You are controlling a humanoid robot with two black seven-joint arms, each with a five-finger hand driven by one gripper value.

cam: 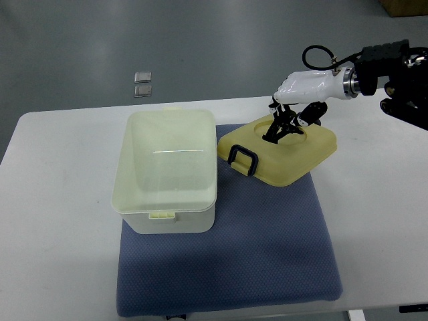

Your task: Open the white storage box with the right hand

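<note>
The white storage box (172, 223) stands open and empty on the left part of a blue mat (254, 254). Its pale yellow lid (304, 157) is off the box to the right, tilted up off the mat, with a black handle (242, 159) at the edge nearest the box. My right hand (284, 127) comes in from the upper right. Its dark fingertips (274, 136) point down and touch the lid's recessed top, closed to grip it.
Box and mat sit on a white table (60, 200). Beyond its far edge is grey floor with two small square tiles (142, 83). A black cable loops over my right wrist (317, 57).
</note>
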